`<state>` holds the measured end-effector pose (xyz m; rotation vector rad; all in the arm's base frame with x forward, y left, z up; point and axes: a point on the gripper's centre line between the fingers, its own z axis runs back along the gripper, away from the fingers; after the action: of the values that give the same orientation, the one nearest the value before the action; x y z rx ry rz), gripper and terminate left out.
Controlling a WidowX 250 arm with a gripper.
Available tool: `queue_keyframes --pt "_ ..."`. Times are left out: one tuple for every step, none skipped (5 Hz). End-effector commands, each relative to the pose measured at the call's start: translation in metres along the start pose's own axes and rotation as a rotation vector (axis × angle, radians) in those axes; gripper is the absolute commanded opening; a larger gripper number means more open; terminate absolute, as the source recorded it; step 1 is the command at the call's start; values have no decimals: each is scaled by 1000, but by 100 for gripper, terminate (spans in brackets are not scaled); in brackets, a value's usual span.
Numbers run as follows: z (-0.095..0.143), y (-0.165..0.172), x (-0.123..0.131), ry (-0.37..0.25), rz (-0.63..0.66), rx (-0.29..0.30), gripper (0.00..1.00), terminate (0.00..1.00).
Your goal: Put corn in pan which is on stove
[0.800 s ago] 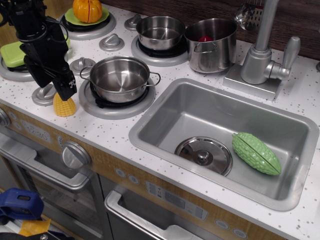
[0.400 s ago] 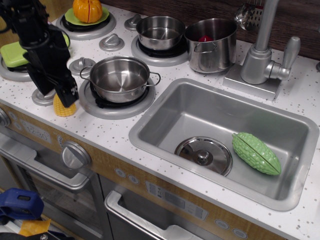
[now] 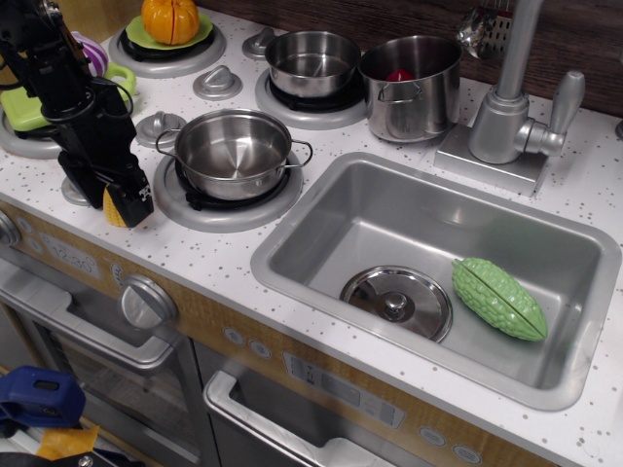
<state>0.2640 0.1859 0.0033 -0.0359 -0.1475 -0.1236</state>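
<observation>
**Operator:** At the front left edge of the stove [image 3: 117, 248], where is the corn [image 3: 118, 206]?

**Technician:** It stands on the white speckled surface, just left of the front burner ring that carries the pan [image 3: 232, 153]. Only a patch of yellow shows; the gripper [image 3: 109, 193] has descended around it.

**Operator:** Jaw state?

**Technician:** The black fingers straddle the cob on both sides and appear to touch it. Whether they have fully clamped cannot be determined from this view.

**Operator:** Handling properties?

**Technician:** Judged from appearance: a light, rigid plastic toy, not fragile. The kernel rows should give some purchase, but the slight taper may let the piece slip out of a high grip. Hold low, across the wider part of the body.

**Operator:** Clearance for transfer?

**Technician:** The pan sits near, to the right, empty and open-topped, with a side handle facing the sink [image 3: 438, 282]. Lift the cob above the rim before traversing. A grey knob [image 3: 159, 127] lies behind the gripper; avoid it.
</observation>
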Motion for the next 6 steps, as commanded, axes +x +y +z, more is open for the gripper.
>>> queue_keyframes --pt "23 2 4 -27 6 62 0 0" --pt "48 0 4 -21 2 111 0 0" --pt "80 -5 16 -28 -18 188 0 0" --pt "96 -16 31 -41 -47 202 0 0" --pt "106 -34 48 -48 -109 188 0 0" --pt "100 -41 58 -75 -148 180 0 0"
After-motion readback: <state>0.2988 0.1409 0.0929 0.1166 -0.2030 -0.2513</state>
